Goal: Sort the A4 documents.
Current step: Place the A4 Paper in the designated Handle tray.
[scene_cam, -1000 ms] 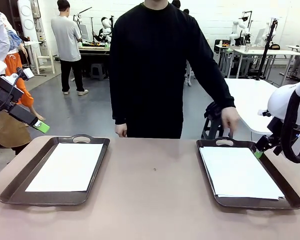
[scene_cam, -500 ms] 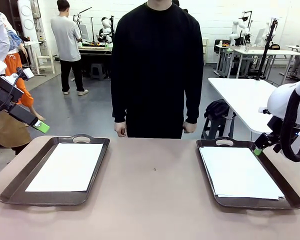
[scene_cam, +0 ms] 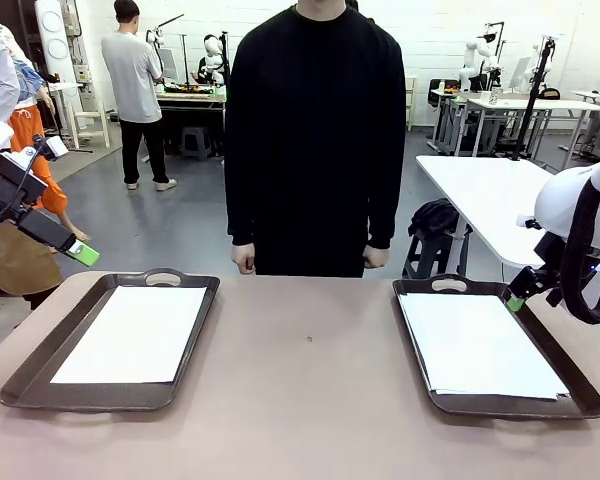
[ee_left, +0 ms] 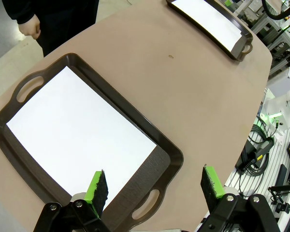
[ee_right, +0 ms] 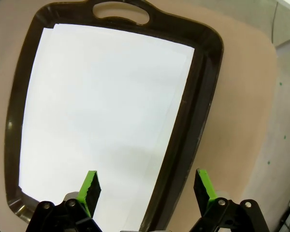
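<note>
The bench (scene_cam: 310,400) carries two dark brown handled trays, one at each side, well apart.

The left tray (scene_cam: 40,375) holds a white A4 sheet (scene_cam: 135,333) lying flat inside its rim. In the left wrist view the same sheet (ee_left: 77,135) covers most of the tray floor, with a bare brown strip at the handle ends.

The right tray (scene_cam: 565,365) holds a stack of A4 sheets (scene_cam: 475,345); the edges are slightly offset, so at least two layers show. In the right wrist view the stack (ee_right: 101,121) fills the tray floor, and the offset edge runs along the side nearest the tray's long wall.

The left pincer (ee_left: 154,186) stands open and empty, raised off the far handle end of the left tray. In the front view it sits beyond the bench's left edge, clear of the tray.

The right pincer (ee_right: 147,186) stands open and empty, raised above the right tray's edge.

A person in a black top (scene_cam: 315,130) stands at the far side of the bench, both hands down at the sides, touching nothing.
</note>
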{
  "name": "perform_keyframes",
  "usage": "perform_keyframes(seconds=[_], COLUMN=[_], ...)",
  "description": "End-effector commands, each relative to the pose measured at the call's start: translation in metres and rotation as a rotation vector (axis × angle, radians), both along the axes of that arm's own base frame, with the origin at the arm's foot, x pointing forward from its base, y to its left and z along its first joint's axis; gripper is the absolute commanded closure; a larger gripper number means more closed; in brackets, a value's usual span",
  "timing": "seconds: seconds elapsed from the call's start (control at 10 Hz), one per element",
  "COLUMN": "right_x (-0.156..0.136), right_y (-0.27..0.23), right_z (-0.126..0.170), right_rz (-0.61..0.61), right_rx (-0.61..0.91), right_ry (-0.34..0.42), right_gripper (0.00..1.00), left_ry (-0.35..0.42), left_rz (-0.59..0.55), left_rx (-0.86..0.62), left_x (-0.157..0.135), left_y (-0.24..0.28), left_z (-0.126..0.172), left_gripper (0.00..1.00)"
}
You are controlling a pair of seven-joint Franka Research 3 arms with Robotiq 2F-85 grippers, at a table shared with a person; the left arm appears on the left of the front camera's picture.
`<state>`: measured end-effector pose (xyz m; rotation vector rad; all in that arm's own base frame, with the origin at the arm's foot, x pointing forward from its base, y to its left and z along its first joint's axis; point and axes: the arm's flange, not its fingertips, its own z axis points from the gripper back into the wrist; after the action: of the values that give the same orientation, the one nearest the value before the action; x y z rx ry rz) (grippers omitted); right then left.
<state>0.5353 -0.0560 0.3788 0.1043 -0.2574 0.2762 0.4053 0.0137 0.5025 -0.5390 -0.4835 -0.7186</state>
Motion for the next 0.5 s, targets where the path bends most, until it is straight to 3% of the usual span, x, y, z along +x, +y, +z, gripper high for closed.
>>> perform_keyframes(seconds=[0.0, 0.4], right_x=[-0.0006, -0.0006], right_y=[-0.0002, -0.0002], right_z=[-0.0006, -0.0006], right_rz=[0.006, 0.006], right_rx=[0.001, 0.001], right_ry=[0.005, 0.005], right_gripper=[0.0, 0.0], left_ry=[-0.003, -0.003], left_rz=[-0.003, -0.003], left_rx=[0.0, 0.0], left_x=[0.0001, 0.0001], left_y=[0.0005, 0.0005], left_z=[0.0003, 0.0003], left_gripper=[0.0, 0.0])
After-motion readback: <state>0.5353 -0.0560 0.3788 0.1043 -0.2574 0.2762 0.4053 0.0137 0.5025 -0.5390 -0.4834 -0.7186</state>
